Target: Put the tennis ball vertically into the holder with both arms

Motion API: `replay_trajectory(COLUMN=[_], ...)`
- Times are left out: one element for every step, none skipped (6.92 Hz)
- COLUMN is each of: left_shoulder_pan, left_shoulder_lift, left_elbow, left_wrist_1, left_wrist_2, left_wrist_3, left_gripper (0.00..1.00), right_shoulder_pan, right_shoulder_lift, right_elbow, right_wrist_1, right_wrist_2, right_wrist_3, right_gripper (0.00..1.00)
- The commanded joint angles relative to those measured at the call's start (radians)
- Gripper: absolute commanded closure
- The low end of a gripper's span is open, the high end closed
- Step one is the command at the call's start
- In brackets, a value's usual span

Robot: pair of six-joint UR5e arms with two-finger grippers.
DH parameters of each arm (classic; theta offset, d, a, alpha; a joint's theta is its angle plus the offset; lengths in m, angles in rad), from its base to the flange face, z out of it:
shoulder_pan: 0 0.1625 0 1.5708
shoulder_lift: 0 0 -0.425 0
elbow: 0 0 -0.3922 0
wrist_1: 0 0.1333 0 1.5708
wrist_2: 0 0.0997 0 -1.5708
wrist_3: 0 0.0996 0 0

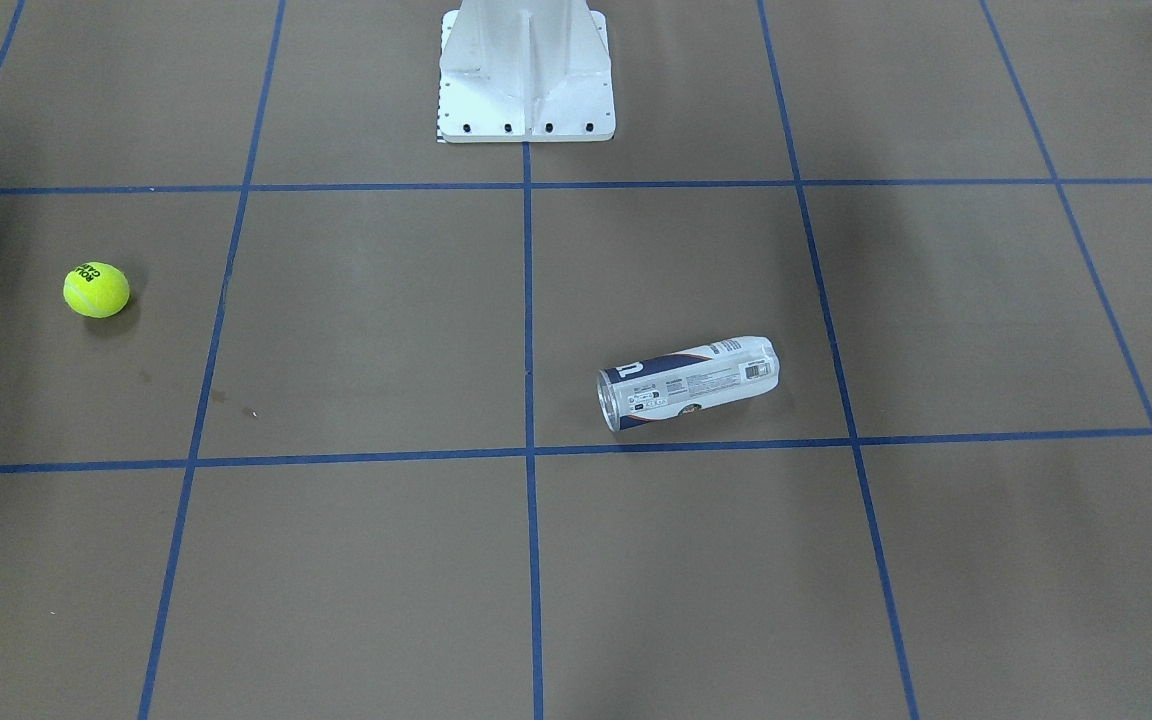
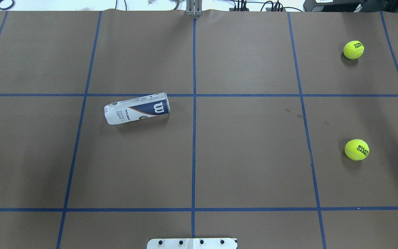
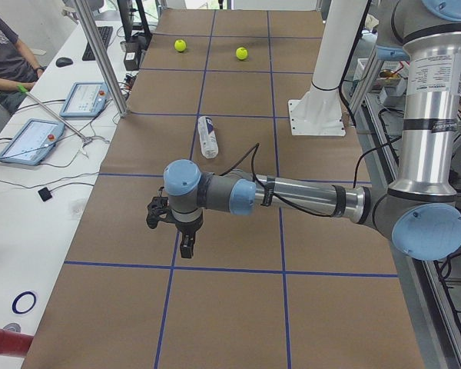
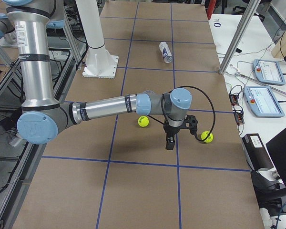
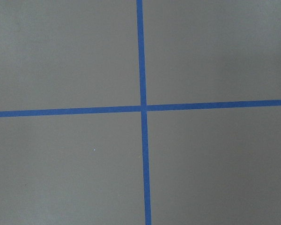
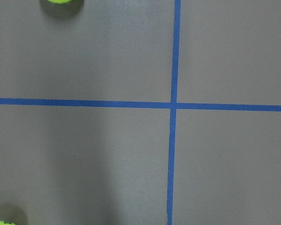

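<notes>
**Holder lies flat on the left arm's side, balls on the right arm's side**

The left gripper (image 3: 186, 250) hangs fingers-down over the table (image 2: 254, 155), out toward the robot's left end. Only the side camera catches it, so I cannot tell whether its fingers are spread or closed. Its wrist camera sees nothing but a blue tape crossing (image 5: 143, 108).

From that gripper, the holder (image 2: 136, 109) lies toward the table's middle, in the left half and just short of the centre line. It is on its side, not upright. Its long axis runs roughly along the table's length, slightly skewed. The rimmed end that looks open points toward the robot's right. The left arm is plainly the nearer one to it.

The right gripper (image 4: 169, 142) also points down, and its opening cannot be judged either. It hangs near the two tennis balls (image 2: 357, 149), which sit well apart from the holder in the right half.

The right wrist camera shows only slivers of the balls at its top and bottom edges. The front-facing view cuts one ball off at its border. Neither arm appears in the overhead or front-facing views. Whether the holder is empty is hard to make out.
</notes>
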Motion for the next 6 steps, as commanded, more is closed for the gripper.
replay_trajectory(left_shoulder_pan=[0.002, 0.007, 0.008, 0.011, 0.013, 0.014], left_shoulder_lift=[0.001, 0.004, 0.004, 0.004, 0.010, 0.012], left_elbow=[-0.008, -0.008, -0.006, -0.006, -0.009, -0.008], left_wrist_1=[-0.020, -0.044, -0.090, -0.115, -0.164, -0.239], left_wrist_2=[-0.002, -0.003, -0.021, -0.052, -0.080, -0.084], left_wrist_3=[0.001, 0.004, 0.009, 0.010, 0.010, -0.002], left_gripper=[0.00, 0.00, 0.00, 0.00, 0.00, 0.00], right_shoulder_pan=[-0.002, 0.000, -0.002, -0.002, -0.002, -0.002], right_shoulder_lift=[-0.003, -0.006, -0.006, -0.006, -0.006, -0.007], right_elbow=[0.005, 0.006, 0.006, 0.000, 0.002, 0.000], right_wrist_1=[0.000, 0.003, 0.005, 0.011, 0.011, 0.005], right_wrist_2=[0.003, 0.004, 0.006, 0.006, 0.006, 0.007], right_wrist_3=[0.001, 0.003, 0.004, 0.012, 0.014, 0.014], right_gripper=[0.01, 0.01, 0.01, 0.01, 0.01, 0.01])
